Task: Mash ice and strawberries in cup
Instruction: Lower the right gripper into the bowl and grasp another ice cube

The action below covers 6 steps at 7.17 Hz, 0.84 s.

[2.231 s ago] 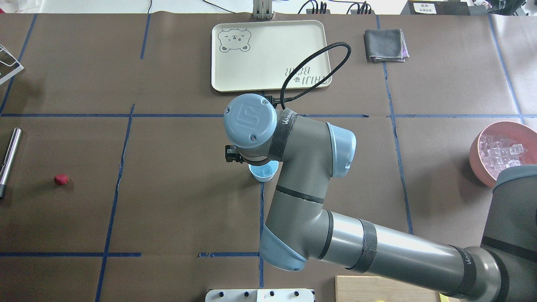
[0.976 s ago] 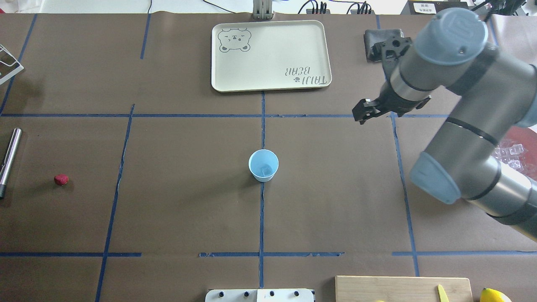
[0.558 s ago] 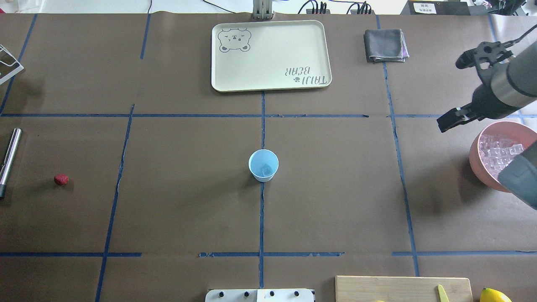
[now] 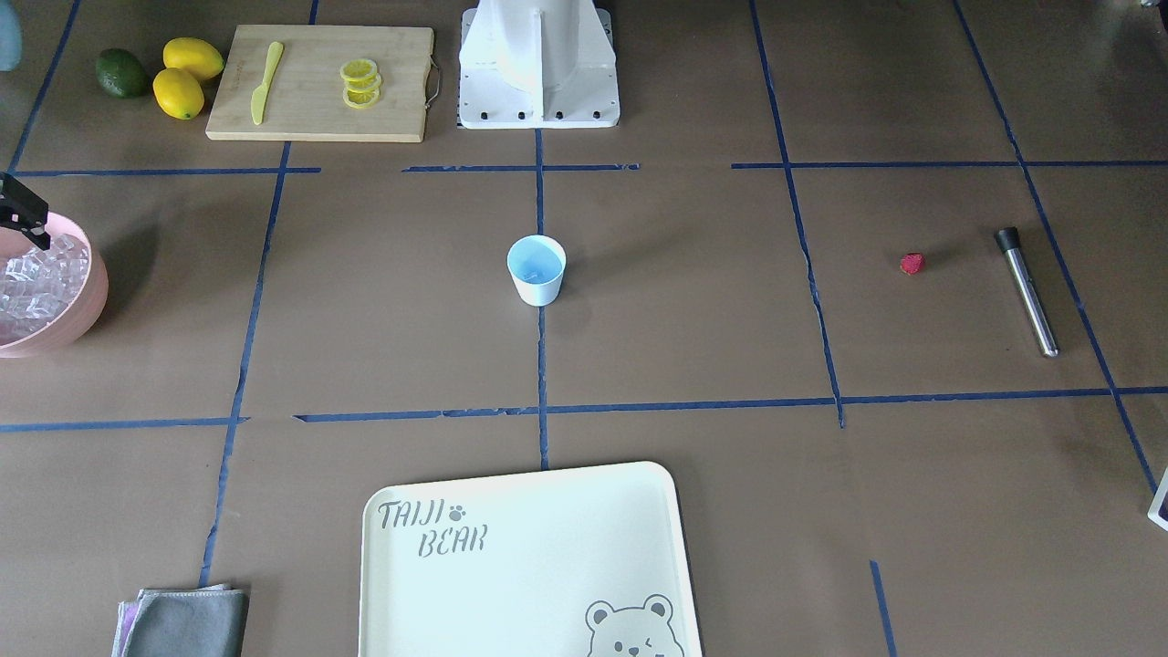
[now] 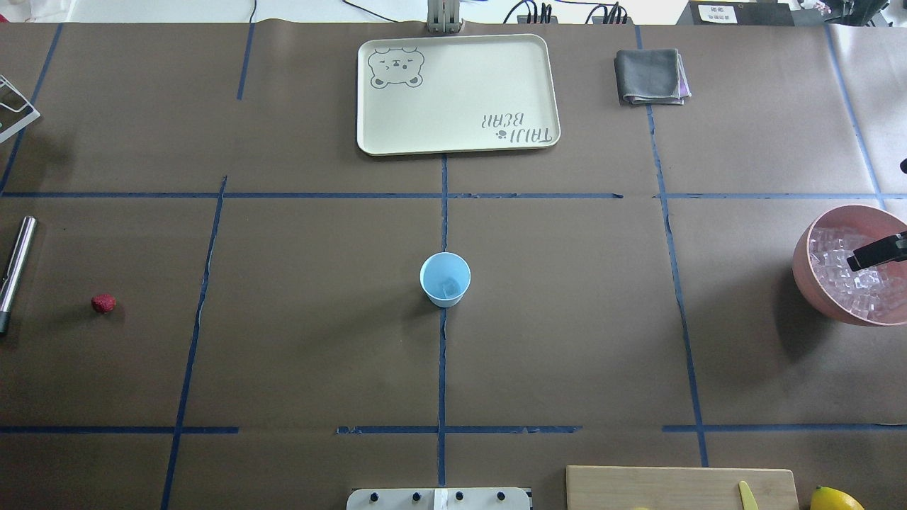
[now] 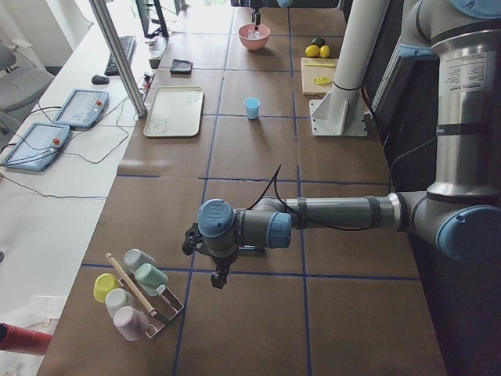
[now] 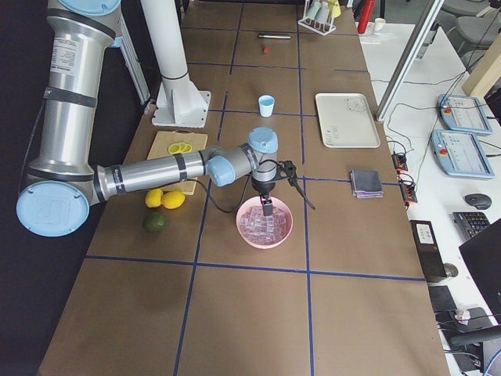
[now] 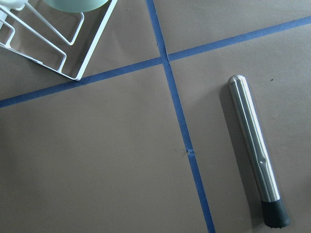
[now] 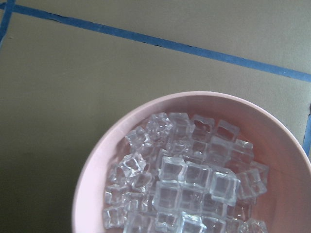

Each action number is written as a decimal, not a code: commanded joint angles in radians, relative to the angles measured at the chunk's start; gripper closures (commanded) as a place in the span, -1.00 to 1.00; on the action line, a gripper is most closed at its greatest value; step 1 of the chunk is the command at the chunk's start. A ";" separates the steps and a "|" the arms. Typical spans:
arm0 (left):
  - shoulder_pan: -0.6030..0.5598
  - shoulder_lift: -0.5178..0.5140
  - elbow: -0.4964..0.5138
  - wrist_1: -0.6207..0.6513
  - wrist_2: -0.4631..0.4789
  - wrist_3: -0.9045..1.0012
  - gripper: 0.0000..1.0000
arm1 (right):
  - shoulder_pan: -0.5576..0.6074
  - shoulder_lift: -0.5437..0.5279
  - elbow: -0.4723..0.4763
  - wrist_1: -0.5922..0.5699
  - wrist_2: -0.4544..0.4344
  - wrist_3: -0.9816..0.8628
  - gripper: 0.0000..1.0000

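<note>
The light-blue cup (image 5: 445, 279) (image 4: 537, 269) stands upright at the table's middle with one clear ice cube (image 5: 449, 288) at its bottom. More ice (image 9: 184, 179) (image 5: 843, 276) fills the pink bowl (image 5: 808, 283) at the right edge. My right gripper (image 5: 861, 259) (image 7: 267, 207) hangs just above that ice, and I cannot tell how its jaws stand. The small red strawberry (image 5: 103, 304) (image 4: 912, 264) lies alone far left. My left gripper (image 6: 218, 278) shows only in the exterior left view, near the cup rack; its state I cannot tell.
A metal muddler (image 8: 255, 150) (image 5: 15, 273) lies left of the strawberry, beside a white rack (image 8: 58, 39) of cups. A cream tray (image 5: 457, 92) and grey cloth (image 5: 652, 76) sit at the far side. A cutting board (image 4: 319, 82) with lemon slices, lemons and an avocado is near the base.
My right arm has swung away from over the cup to the right and now hovers over the pink bowl. The cup, its ice cube and the strawberry have stayed put.
</note>
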 commanded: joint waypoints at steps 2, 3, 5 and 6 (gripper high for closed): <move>0.000 0.000 -0.003 -0.002 0.000 0.001 -1.00 | 0.000 -0.018 -0.076 0.141 -0.005 0.107 -0.80; 0.000 0.000 -0.003 0.000 0.000 0.001 -1.00 | -0.006 -0.011 -0.079 0.137 -0.008 0.116 -0.76; 0.000 0.000 -0.004 -0.002 0.000 0.000 -1.00 | -0.025 -0.014 -0.086 0.137 -0.011 0.115 -0.73; 0.000 0.000 -0.004 -0.002 0.000 0.001 -1.00 | -0.046 -0.014 -0.088 0.137 -0.011 0.115 -0.70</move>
